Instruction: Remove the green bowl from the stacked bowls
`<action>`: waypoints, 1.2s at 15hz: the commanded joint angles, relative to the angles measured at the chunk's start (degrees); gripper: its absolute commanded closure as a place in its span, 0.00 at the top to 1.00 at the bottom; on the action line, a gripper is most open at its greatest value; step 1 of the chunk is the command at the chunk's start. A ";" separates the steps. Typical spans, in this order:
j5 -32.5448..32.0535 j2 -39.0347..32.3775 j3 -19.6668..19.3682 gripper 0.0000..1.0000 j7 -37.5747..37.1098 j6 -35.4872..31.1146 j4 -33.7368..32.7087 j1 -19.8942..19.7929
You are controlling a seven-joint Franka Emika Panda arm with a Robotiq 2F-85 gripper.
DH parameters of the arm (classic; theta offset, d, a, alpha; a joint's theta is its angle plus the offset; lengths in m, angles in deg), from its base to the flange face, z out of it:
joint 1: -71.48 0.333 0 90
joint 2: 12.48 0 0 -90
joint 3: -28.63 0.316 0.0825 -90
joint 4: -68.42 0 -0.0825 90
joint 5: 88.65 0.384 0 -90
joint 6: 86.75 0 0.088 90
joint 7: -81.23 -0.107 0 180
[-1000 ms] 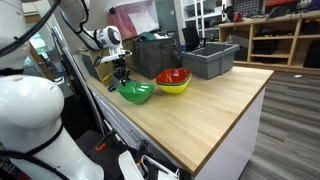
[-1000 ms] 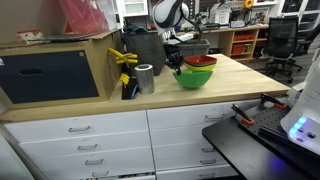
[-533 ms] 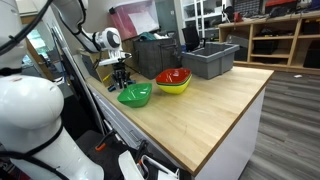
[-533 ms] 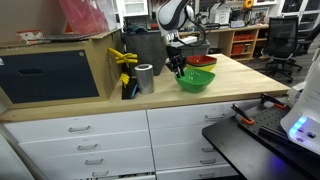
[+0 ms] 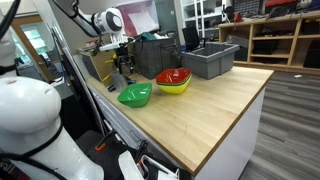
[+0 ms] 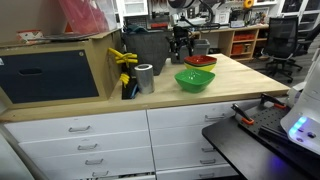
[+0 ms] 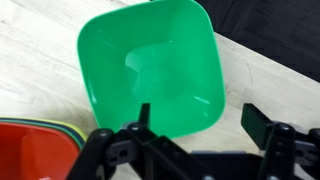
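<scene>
Hovering over the green bowl (image 5: pixel 135 95) at left of centre in an exterior view, the gripper (image 5: pixel 123 64) hangs with its jaws spread and nothing between them; the wrist view shows the gripper (image 7: pixel 197 112) open, its two dark fingers on either side of the bowl's lower rim without touching it. The green bowl (image 7: pixel 150 70) sits upright on the wooden table (image 5: pixel 215 110), no longer nested, just beside the stack at lower left of the wrist view. There the red bowl (image 7: pixel 30 150) lies inside the yellow bowl (image 7: pixel 70 128). The green rim does not touch the stack, since bare table shows in the gap. The removal looks all but done, and the step in hand seems to be clearing away. That is best done by rising straight up with the fingers kept wide, so that neither tip clips the glossy rim and slides the light bowl back against the stack or toward the near table edge. Any sideways swing should wait until the fingers are well above the bowl. By count there are four bowls: two green (image 6: pixel 195 79), one red (image 6: pixel 200 61) and one yellow. One grey bin (image 5: pixel 210 60) stands at upper right of centre behind them, and one gripper (image 6: pixel 180 44) works the scene.
</scene>
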 commanded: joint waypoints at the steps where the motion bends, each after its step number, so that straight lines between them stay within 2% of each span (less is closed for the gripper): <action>1: 1.10 3.86 -1.38 1.00 0.67 3.53 0.05 -2.36; 10: 0.73 7.15 -5.49 1.00 -1.25 2.83 0.61 -7.23; 15: 2.59 8.22 -7.02 1.00 -3.96 3.47 0.64 -9.01; 16: 0.98 6.48 -6.69 1.00 -1.77 2.39 -0.18 -8.64; 18: 1.57 6.73 -7.02 1.00 -2.57 2.39 -0.17 -9.06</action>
